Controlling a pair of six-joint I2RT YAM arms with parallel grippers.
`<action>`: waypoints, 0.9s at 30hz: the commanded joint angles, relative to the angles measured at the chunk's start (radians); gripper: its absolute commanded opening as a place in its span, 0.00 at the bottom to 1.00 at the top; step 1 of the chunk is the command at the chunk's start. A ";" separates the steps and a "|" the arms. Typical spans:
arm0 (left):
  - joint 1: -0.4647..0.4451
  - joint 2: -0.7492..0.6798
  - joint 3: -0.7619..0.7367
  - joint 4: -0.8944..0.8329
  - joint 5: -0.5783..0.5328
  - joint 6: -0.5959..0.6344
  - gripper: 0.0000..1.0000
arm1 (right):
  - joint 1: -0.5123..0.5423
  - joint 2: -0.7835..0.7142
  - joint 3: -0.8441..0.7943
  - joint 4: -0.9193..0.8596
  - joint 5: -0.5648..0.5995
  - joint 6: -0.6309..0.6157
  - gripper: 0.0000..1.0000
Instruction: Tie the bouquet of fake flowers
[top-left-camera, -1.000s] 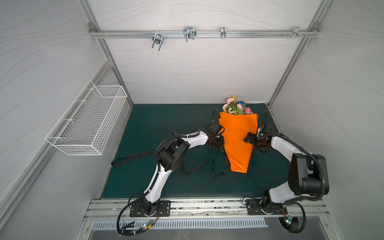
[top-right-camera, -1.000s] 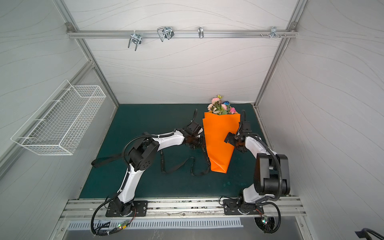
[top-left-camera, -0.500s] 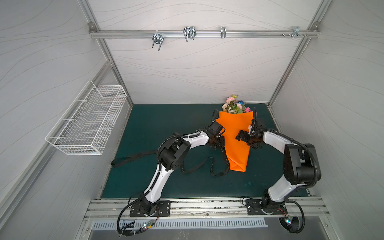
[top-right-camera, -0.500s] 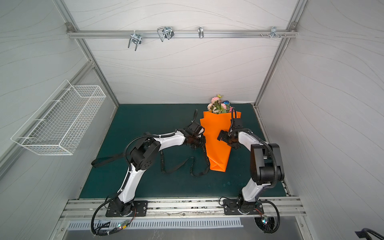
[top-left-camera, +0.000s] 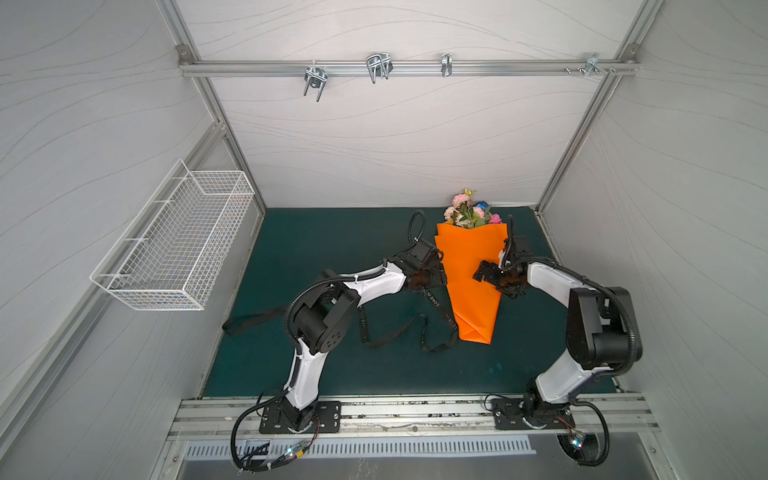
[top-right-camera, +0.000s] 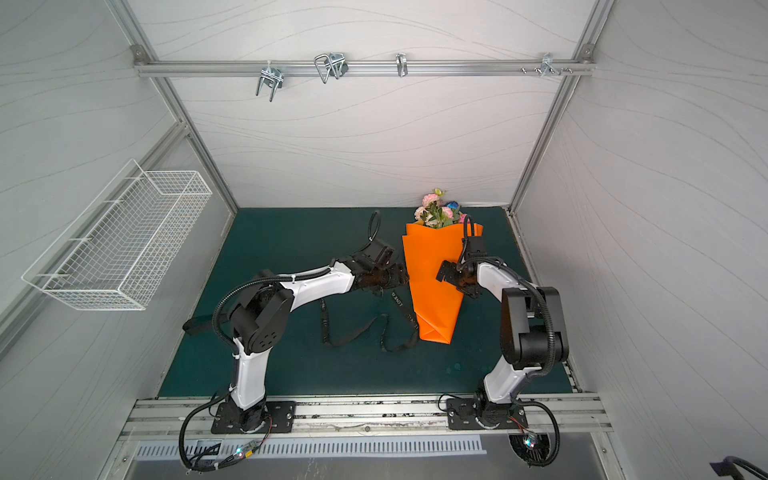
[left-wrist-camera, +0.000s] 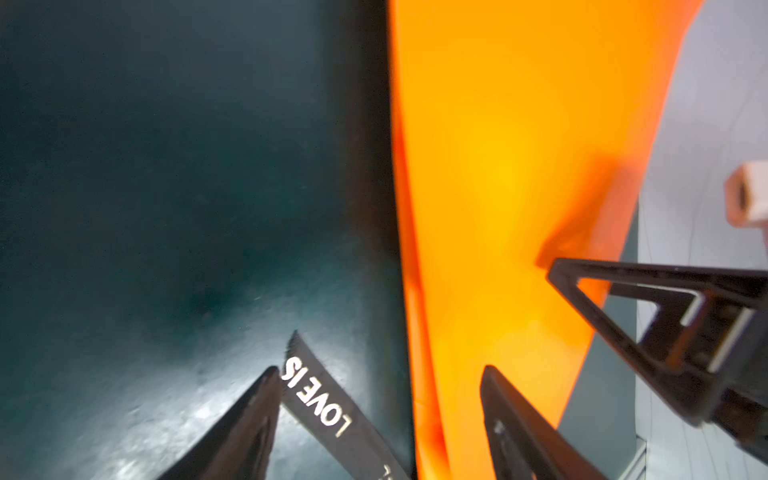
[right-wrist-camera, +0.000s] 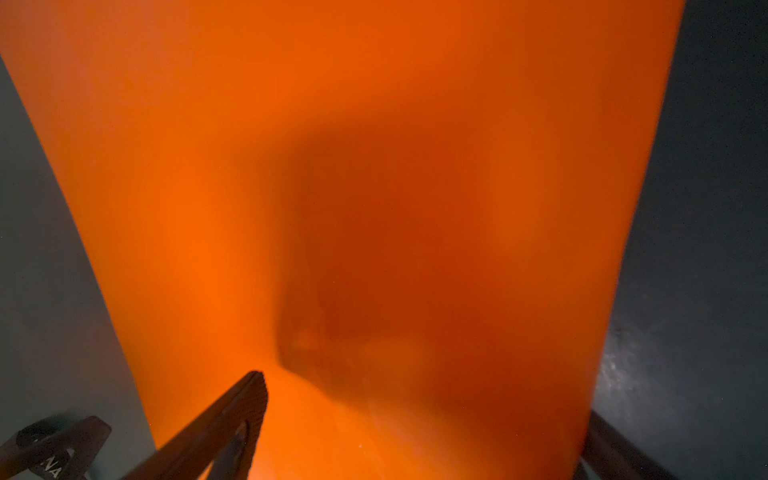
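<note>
At the back right of the green mat (top-left-camera: 332, 249), the bouquet of fake flowers (top-left-camera: 468, 210) lies wrapped in a cone of orange paper (top-left-camera: 471, 274). Its pink, cream and blue blooms poke out of the wide end toward the rear wall, and the point of the cone faces my bases.

My left pincer (left-wrist-camera: 380, 370) sits at the cone's left edge with its 2 fingers spread apart and pinching nothing. The paper's edge runs between them, and the loose end of the black ribbon (left-wrist-camera: 328, 407), lettered "LOVE IS", lies just beside 1 finger. The rest of the ribbon trails in loops over the mat to the left of the cone's point in both top views.

My right pincer (right-wrist-camera: 424, 392) reaches in from the cone's right side, spread as wide as it goes, with the orange paper filling the gap. I cannot tell whether its fingers press on the paper.
</note>
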 joint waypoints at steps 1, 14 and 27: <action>-0.007 0.073 0.082 0.028 0.060 0.035 0.77 | 0.004 0.011 0.025 -0.024 -0.009 -0.010 0.99; -0.006 0.257 0.199 -0.022 0.126 0.030 0.35 | 0.023 -0.015 0.037 -0.050 -0.045 -0.007 0.99; -0.013 0.323 0.222 -0.009 0.180 0.005 0.00 | 0.126 0.176 0.221 -0.124 -0.028 -0.044 0.99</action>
